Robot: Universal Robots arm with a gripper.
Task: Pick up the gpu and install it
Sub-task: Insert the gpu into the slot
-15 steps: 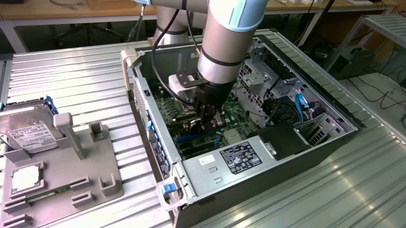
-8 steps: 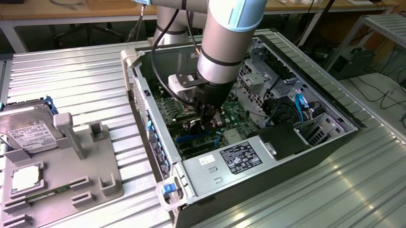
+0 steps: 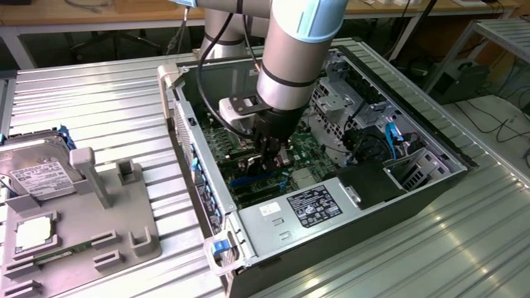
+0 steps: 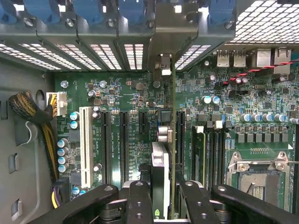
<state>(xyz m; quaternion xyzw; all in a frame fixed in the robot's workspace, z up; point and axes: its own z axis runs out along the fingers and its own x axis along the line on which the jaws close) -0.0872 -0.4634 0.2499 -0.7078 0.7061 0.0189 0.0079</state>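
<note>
The black claw (image 4: 166,189) pinches the thin green circuit card with dark heatsink (image 4: 160,161), upright on its edge, among the black slots (image 4: 124,144) of the green motherboard (image 4: 126,93), inside the open grey computer case (image 3: 273,236) on the ribbed metal bench (image 3: 99,99).

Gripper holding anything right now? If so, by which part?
Yes: the gripper is shut on the gpu, pinching its two faces at the edge farthest from the motherboard; the card stands edge-on over the expansion slots.

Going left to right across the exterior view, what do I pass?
Silver boxy hard drive with white label → grey moulded parts holder → open grey metal computer case wall → black gripper clamping the flat green gpu card → blue cables.
</note>
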